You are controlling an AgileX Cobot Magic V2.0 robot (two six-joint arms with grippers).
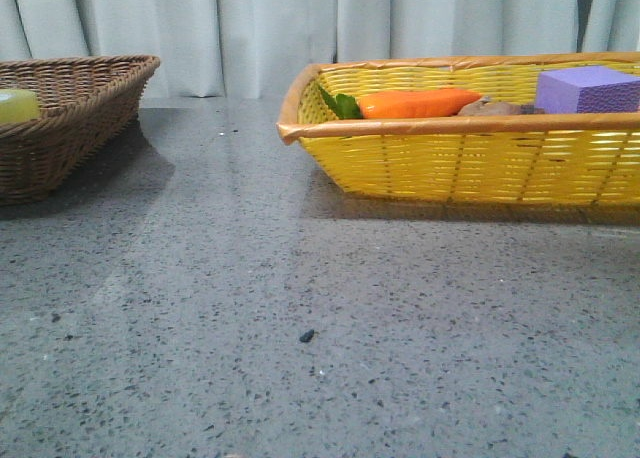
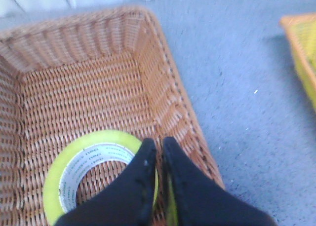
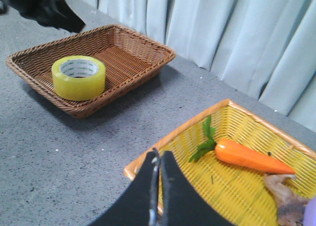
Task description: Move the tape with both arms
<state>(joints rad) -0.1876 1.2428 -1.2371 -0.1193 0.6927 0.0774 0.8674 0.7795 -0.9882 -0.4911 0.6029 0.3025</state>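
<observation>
The yellow tape [image 2: 61, 162] with its white core lies flat in the brown wicker basket [image 2: 187, 117]. It also shows in the right wrist view [image 3: 79, 78] and at the left edge of the front view [image 1: 15, 106]. My left gripper [image 2: 159, 143] hovers over the roll's edge with its jaws shut and empty. Its black body shows in the right wrist view [image 3: 44, 9], above and apart from the roll. My right gripper [image 3: 160, 154] is shut and empty over the corner of the yellow basket [image 3: 232, 186]. Neither gripper shows in the front view.
The yellow basket [image 1: 450, 168] on the right holds an orange carrot [image 1: 415, 103], a purple foam block [image 1: 585, 88] and a brown scrap [image 1: 490, 107]. The brown basket [image 1: 90, 88] stands at the left. Grey speckled table lies between them, with curtains behind.
</observation>
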